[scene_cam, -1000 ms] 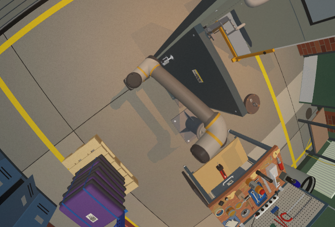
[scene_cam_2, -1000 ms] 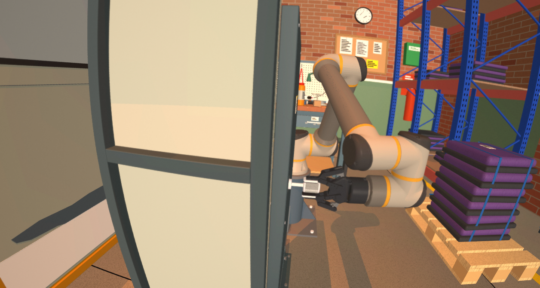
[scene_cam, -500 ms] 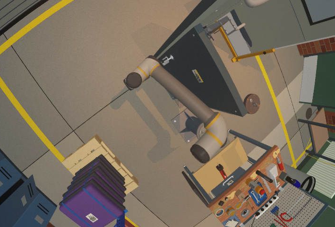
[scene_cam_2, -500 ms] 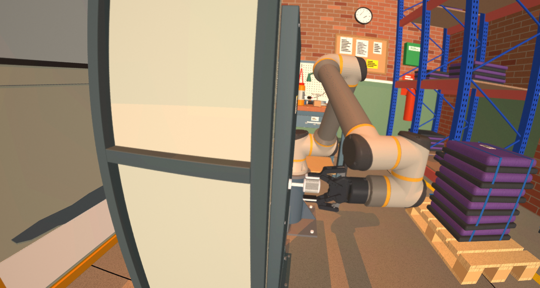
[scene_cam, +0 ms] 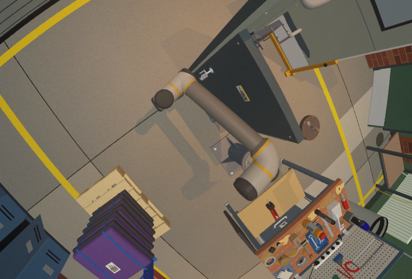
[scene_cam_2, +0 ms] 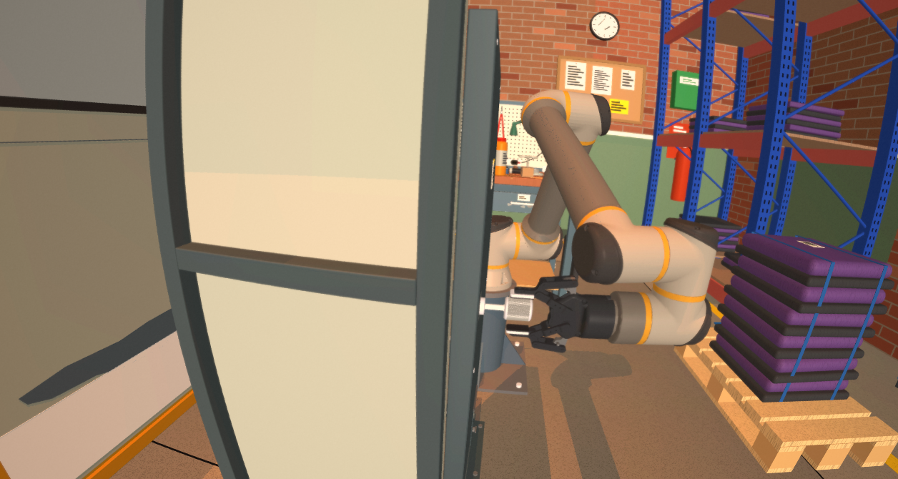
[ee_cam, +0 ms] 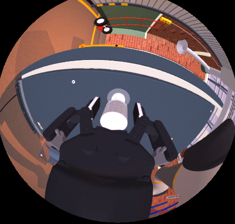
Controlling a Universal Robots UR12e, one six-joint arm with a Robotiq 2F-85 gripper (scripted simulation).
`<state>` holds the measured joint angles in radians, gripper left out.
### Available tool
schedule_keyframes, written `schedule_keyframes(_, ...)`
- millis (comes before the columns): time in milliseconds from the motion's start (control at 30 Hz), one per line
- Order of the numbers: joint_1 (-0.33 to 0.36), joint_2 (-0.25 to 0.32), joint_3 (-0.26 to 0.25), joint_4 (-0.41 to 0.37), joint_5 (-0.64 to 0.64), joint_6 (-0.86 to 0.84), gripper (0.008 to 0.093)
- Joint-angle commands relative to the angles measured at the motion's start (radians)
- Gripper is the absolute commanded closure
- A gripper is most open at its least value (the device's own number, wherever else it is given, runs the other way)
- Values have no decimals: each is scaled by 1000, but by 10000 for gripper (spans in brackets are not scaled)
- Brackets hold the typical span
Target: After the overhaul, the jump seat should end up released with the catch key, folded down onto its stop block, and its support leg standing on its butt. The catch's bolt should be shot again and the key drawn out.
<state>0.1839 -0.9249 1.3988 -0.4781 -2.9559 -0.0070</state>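
The catch key [ee_cam: 114, 114], a silver knurled knob on a short shaft, sticks out of the dark panel [scene_cam: 246, 95] low on its near face, seated in a round pale escutcheon. My gripper [ee_cam: 116, 108] is open around the key's knob [scene_cam_2: 520, 308] and holds nothing. From above, the key [scene_cam: 206, 74] shows at the panel's left end beside my wrist. The jump seat [scene_cam: 292, 49], a grey slab with a yellow frame, sits on the panel's far side; its support leg [scene_cam: 311, 67] juts out as a yellow bar. The stop block is not visible.
The dark panel's frame [scene_cam_2: 468, 225] stands right in front of my fingers. My own forearm [scene_cam: 226, 112] crosses its face. A pallet of purple cushions [scene_cam_2: 797, 313] stands to one side, a workbench with tools [scene_cam: 311, 230] near the arm's base [scene_cam: 227, 154].
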Motion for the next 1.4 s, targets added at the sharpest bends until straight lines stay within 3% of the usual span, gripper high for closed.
schedule_keyframes(0,2,0,-3,1,2,0,334)
schedule_keyframes(967,70,38,-69,30,70,1,334)
schedule_keyframes(1100,115,68,-120,52,113,2,334)
schedule_keyframes(1367,231,169,-302,134,229,2,334)
